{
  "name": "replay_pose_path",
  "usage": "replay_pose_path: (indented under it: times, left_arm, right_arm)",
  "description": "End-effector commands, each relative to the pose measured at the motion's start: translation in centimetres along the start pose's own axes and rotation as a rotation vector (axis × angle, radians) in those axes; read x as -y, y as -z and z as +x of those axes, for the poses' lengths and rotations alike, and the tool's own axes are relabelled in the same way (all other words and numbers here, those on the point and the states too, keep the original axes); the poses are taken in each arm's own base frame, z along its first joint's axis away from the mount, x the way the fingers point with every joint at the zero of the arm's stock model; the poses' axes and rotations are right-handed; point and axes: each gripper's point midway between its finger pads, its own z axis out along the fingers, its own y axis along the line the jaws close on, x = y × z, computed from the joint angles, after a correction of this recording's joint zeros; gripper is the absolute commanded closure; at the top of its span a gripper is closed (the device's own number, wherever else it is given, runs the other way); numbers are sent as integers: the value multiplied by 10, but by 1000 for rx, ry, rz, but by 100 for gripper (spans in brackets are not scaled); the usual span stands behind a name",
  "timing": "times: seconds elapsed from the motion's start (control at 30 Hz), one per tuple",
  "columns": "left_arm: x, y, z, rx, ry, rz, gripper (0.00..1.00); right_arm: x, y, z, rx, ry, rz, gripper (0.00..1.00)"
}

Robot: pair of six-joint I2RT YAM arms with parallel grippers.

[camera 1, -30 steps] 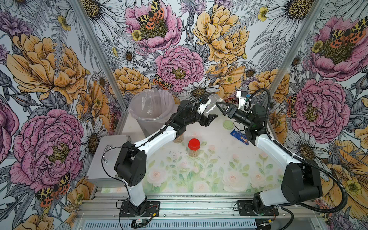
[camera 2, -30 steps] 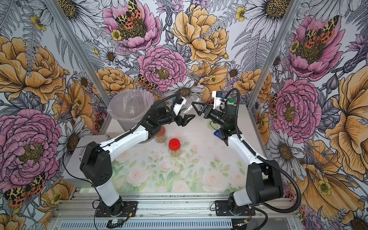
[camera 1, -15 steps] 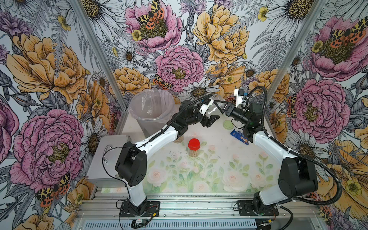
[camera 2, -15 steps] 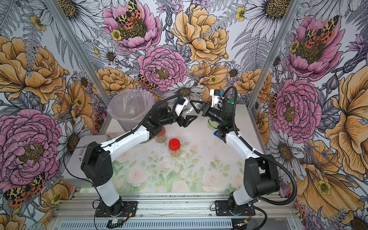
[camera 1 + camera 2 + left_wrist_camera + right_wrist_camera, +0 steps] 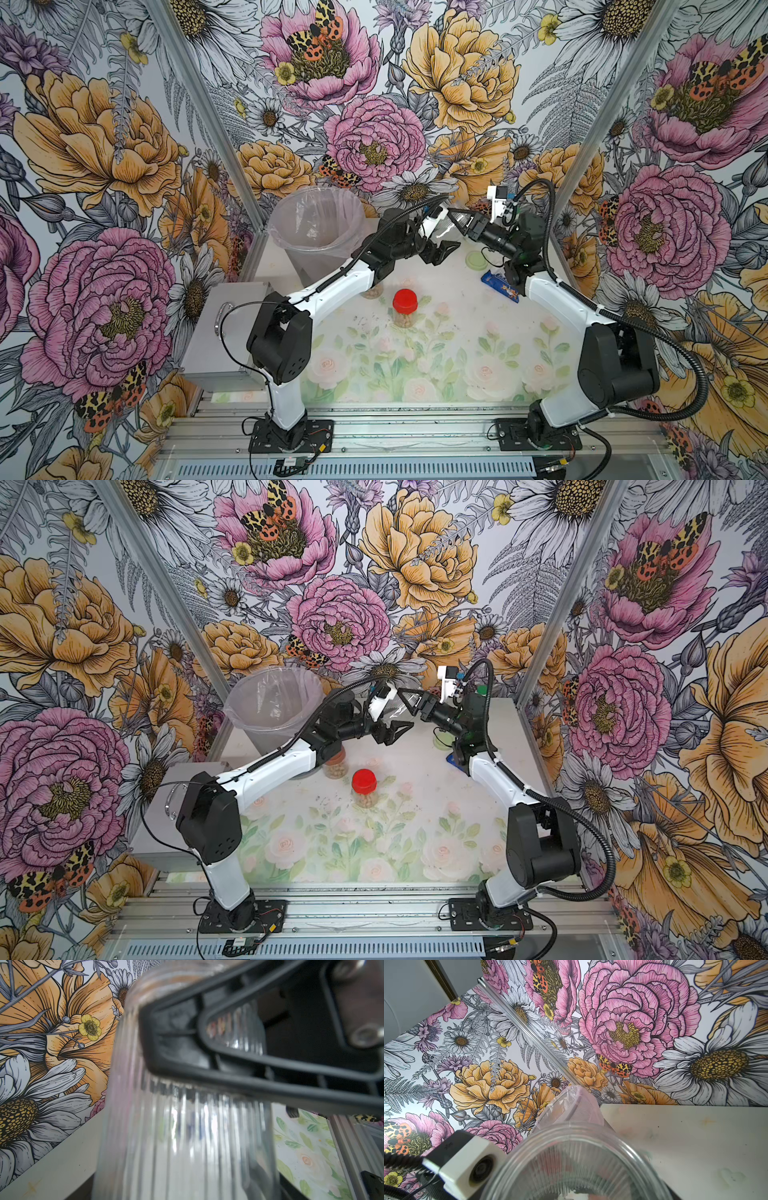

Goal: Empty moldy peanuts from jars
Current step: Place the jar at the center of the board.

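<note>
Right fingers [image 5: 458, 216] have closed onto the empty jar [image 5: 187, 1136] that left fingers [image 5: 445, 248] pinch.

Three sides are being closed off by walls [image 5: 374, 137] papered with oversized pink, orange and white flowers and spotted moths. The panels are being joined by bare metal posts [image 5: 208, 104]. The tabletop [image 5: 415, 374] is being covered by a pale rose print and lit evenly.
</note>
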Motion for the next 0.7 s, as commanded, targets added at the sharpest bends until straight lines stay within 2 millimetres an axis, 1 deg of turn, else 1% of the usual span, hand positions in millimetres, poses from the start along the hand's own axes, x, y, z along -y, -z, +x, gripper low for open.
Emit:
replay_pose_path:
  times: [0.0,0.03,0.1,0.13,0.23,0.33,0.4,0.47,0.53,0.6,0.67]
  left_arm:
    - [10,-5,-27,60,-55,35,71]
    - [10,-5,-26,51,-57,32,69]
    - [10,-6,-22,22,-57,36,50]
    - [9,-7,-20,4,-57,38,44]
    - [13,-12,-10,-67,-57,69,40]
    - [12,-16,-4,-104,-55,75,35]
    - [16,-17,-3,-107,-60,99,34]
    - [22,-17,-1,-114,-60,125,26]
    - [27,-16,0,-122,-62,150,21]
    - [34,-17,4,-145,-60,188,20]
    - [34,-17,7,-158,-60,190,19]
  right_arm:
    - [-2,-2,-4,-8,65,33,52]
    - [0,-1,-4,-16,80,56,53]
    - [7,2,-3,-39,125,135,55]
    - [9,3,-2,-56,150,171,56]
    - [17,8,-4,-87,242,300,58]
    - [27,15,-15,-67,287,394,60]
    - [29,16,-18,-57,309,416,60]
    - [33,17,-23,-45,323,448,61]
    - [37,17,-27,-38,336,470,62]
    - [38,15,-30,-33,339,474,63]
    - [38,13,-31,-32,343,475,64]
